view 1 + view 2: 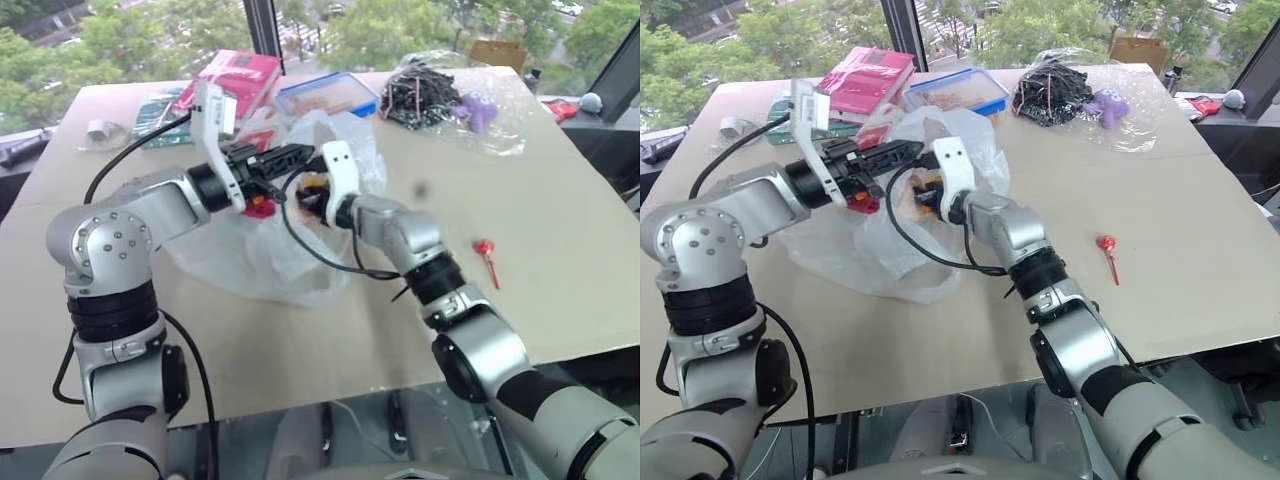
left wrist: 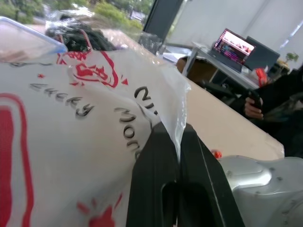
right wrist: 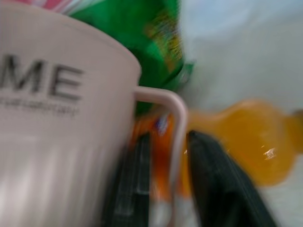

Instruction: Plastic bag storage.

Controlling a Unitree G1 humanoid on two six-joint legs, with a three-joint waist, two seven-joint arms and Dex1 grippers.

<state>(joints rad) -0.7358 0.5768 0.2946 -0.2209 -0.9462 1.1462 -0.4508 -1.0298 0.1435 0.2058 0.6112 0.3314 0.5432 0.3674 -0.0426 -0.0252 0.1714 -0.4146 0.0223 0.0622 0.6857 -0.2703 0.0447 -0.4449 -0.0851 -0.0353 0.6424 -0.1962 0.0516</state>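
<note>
The plastic bag (image 1: 250, 262), thin white with red print, lies crumpled at the middle of the table. My left gripper (image 1: 305, 153) is shut on its upper rim and holds the mouth lifted. In the left wrist view the film is pinched between the black fingers (image 2: 161, 161). My right gripper (image 1: 312, 195) reaches into the bag's mouth from the right. In the right wrist view its fingers (image 3: 213, 170) stand apart, open, on either side of the handle of a pale mug (image 3: 57, 123) with dark lettering. An orange bottle (image 3: 251, 137) and a green packet (image 3: 151, 28) lie beside the mug.
A small red thing (image 1: 485, 250) lies on the table (image 1: 560, 220) at the right. At the back are a clear bag of black bits with a purple thing (image 1: 430, 95), a blue-rimmed box (image 1: 328, 92) and a pink box (image 1: 240, 75). A person's hand (image 2: 253, 106) and a laptop (image 2: 234, 45) are beyond.
</note>
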